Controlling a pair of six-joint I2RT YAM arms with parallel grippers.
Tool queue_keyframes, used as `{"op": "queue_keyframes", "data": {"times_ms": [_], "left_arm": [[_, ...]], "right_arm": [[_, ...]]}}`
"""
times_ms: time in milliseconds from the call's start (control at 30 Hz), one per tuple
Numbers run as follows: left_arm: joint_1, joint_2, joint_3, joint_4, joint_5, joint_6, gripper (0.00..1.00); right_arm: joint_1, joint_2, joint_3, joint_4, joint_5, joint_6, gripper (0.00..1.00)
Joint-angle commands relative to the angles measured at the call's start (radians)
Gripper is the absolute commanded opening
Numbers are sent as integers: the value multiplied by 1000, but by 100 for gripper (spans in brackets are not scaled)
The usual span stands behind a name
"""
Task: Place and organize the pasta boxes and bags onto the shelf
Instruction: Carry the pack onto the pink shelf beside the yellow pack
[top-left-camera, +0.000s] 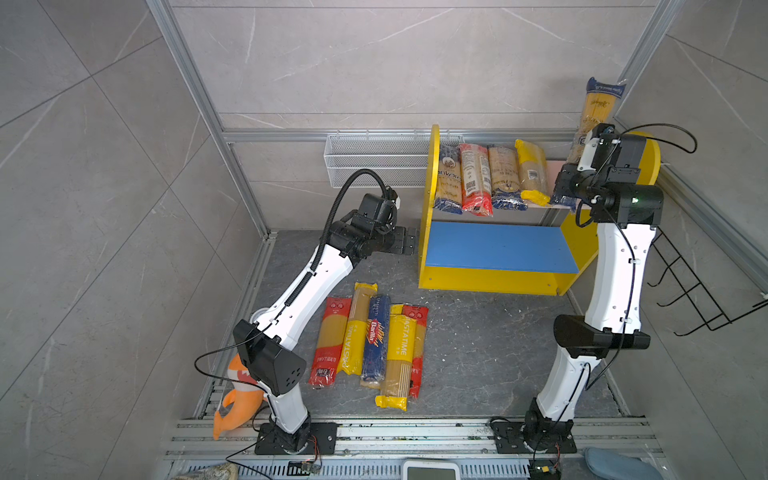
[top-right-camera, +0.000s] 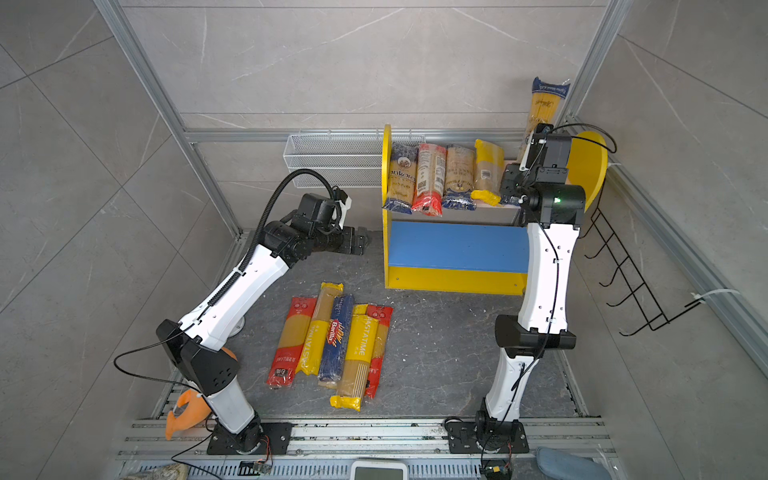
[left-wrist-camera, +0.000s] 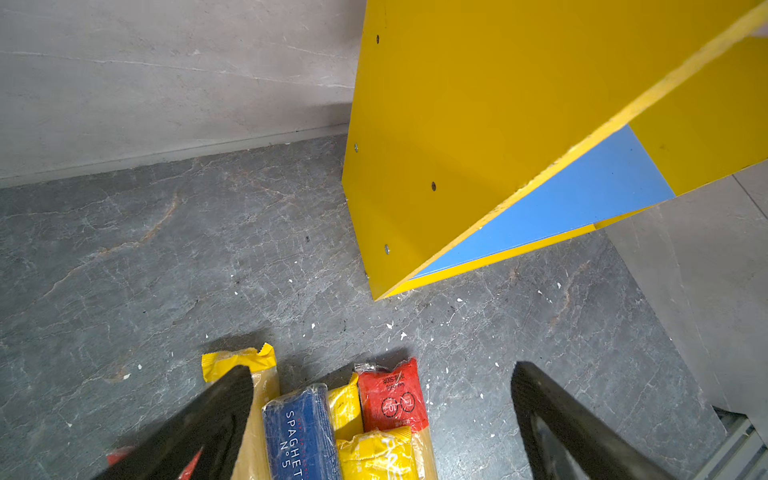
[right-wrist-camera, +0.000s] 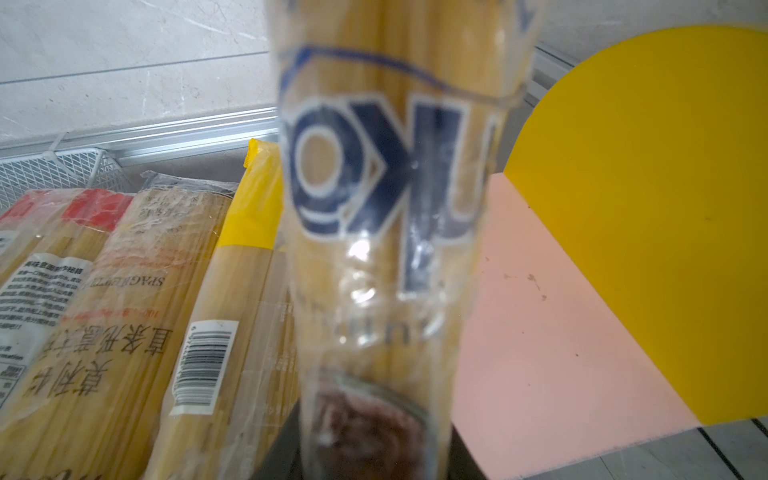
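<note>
Holding bag (top-left-camera: 596, 112) by lower end, right gripper (top-left-camera: 562, 191) clamped on it; long axis near upright, over bare right end of pink board (right-wrist-camera: 540, 311). Judged next: lay it front-to-back beside 4 bags (top-left-camera: 490, 178) on shelf (top-left-camera: 432, 166). Lower blue board (top-left-camera: 498, 247) bare. Jaws apart and empty, left gripper (top-left-camera: 409, 241) nearer floor packs (top-left-camera: 374, 340).

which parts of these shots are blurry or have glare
Right wrist view: the held spaghetti bag sits close to the lens and is blurred, with white glare on its plastic; the yellow-ended pack behind it is sharper, and its barcode is clear. Left wrist view: the floor and shelf are sharp, the fingers dark and soft. Both top views: even light, no hard shadows.
</note>
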Motion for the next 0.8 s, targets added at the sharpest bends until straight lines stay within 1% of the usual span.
{"op": "queue_keyframes", "data": {"times_ms": [0, 167, 267, 333, 500, 600, 767], "left_arm": [[14, 7, 43, 11, 25, 19, 100], [23, 9, 42, 5, 41, 14, 100], [25, 4, 26, 10, 49, 12, 100], [27, 2, 21, 10, 54, 11, 100], [28, -13, 2, 7, 58, 7, 100], [30, -32, -25, 12, 55, 2, 100], [31, -53, -46, 10, 49, -4, 100]], "right_arm": [[1, 14, 39, 108, -11, -16, 0], [-1, 0, 36, 91, 1, -29, 1], [-3, 7, 24, 70, -1, -24, 6], [-3, 15, 27, 55, -7, -14, 15], [-3, 19, 14, 47, 10, -3, 50], [-3, 32, 11, 32, 14, 2, 58], [-11, 50, 11, 13, 12, 17, 60]]}}
